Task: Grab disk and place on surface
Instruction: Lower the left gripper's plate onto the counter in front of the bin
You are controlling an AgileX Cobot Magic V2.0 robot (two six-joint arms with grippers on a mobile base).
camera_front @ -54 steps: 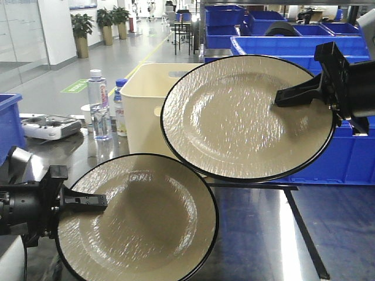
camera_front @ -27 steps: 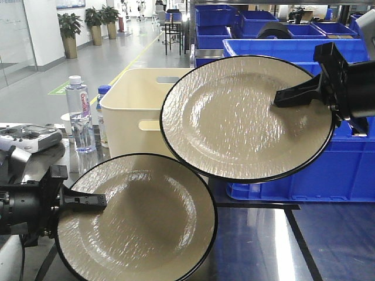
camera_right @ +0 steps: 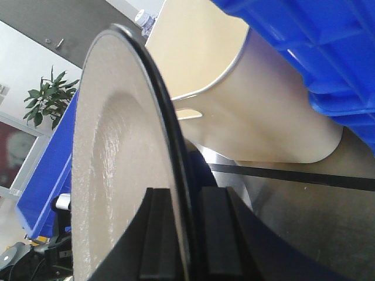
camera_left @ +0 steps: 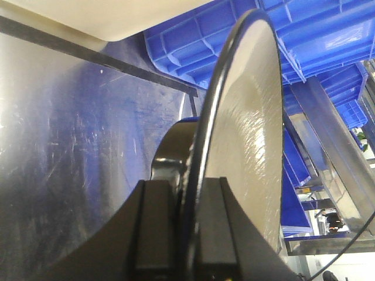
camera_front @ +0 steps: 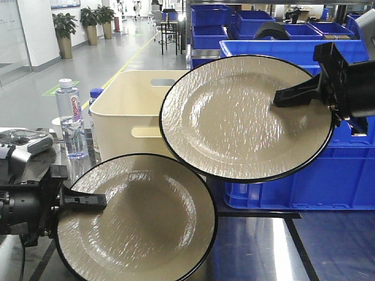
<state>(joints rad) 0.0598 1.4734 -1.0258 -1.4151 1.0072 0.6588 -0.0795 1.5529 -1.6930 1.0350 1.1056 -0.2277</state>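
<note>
My left gripper [camera_front: 88,201] is clamped on the rim of the lower disk [camera_front: 140,222], held tilted over the glossy tabletop [camera_front: 258,249]. My right gripper [camera_front: 288,97] pinches the upper disk [camera_front: 234,117] by its rim (overlapping the lower one in the front view) — up in front of the cream bin [camera_front: 126,111] and blue crates [camera_front: 304,175].

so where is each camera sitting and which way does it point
Front view: between the arms, facing forward over the table to blue crates; shows both arms, left claw gripping the lower plate, right claw the upper plate.
Left wrist: behind the left claw, looking along its plate's edge; both fingers show.
Right wrist: same, behind the right claw.
Shared: both wrist views catch the cream bin and black tape.
</note>
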